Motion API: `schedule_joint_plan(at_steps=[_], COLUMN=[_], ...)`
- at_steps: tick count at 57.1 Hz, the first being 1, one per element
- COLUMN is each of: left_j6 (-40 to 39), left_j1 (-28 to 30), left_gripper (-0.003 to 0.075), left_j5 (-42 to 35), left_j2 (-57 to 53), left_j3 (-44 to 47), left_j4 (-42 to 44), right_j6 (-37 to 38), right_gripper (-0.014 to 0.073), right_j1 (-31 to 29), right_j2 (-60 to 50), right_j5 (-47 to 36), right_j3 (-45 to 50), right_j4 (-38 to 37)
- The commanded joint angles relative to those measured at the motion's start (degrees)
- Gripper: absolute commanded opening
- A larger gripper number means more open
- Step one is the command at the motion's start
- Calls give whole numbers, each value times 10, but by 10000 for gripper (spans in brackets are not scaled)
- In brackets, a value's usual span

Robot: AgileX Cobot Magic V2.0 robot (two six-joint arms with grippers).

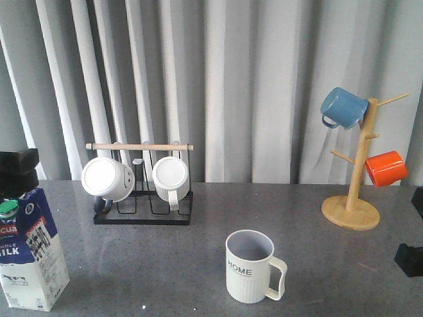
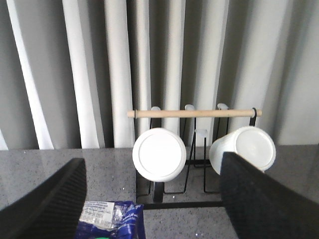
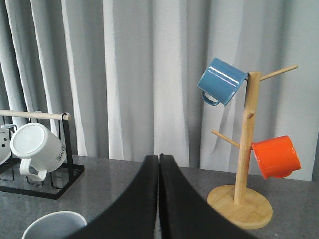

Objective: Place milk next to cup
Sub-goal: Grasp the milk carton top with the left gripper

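Note:
The milk (image 1: 30, 259), a blue-and-white carton with a green cap, stands upright at the table's front left. My left gripper (image 2: 152, 199) hangs just above it, open wide. The carton's top (image 2: 112, 218) shows between the fingers (image 2: 45, 204), close to one of them, and I see no contact. The cup (image 1: 250, 266), a pale ribbed mug printed "HOME", stands at the front middle with its handle to the right. Its rim (image 3: 52, 225) shows in the right wrist view. My right gripper (image 3: 159, 162) is shut on nothing, at the table's right side.
A black wire rack (image 1: 142, 210) with a wooden bar holds two white mugs (image 1: 108, 179) at the back left. A wooden mug tree (image 1: 351, 210) at the back right carries a blue mug (image 1: 344, 107) and an orange mug (image 1: 385, 168). Grey curtains hang behind.

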Motion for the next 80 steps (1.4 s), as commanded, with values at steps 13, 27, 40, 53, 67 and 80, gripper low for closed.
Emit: schedule_joint_plan(at_steps=[13,27,40,53,67,80], left_j6=[-3,-2,-4,-5,-5,-3], left_j1=[39,44,44,44,44,44], left_gripper=[524,524,524,524,442,214], left_j5=[-19,6,42,70,81,51], left_j2=[27,43,68,88,109,110], left_j3=[-24,-24,-24,-24,-24,-24], left_j4=[6,7,6,5,5,6], right_j6=[-3,-3,-3,-3,-3,-3], right_gripper=[-8,-8,-8,-8,-8,-8], right_j1=[-3,-2,-2,-2,-2,-2], right_j2=[-5,-5,-5,-5,-5,-5], right_j5=[-37,-37,-37,-37,-37,-37], right_j3=[-17,-17,-17,-17,-17,-17], right_j4=[-3,-2,-2,-2,-2,-2])
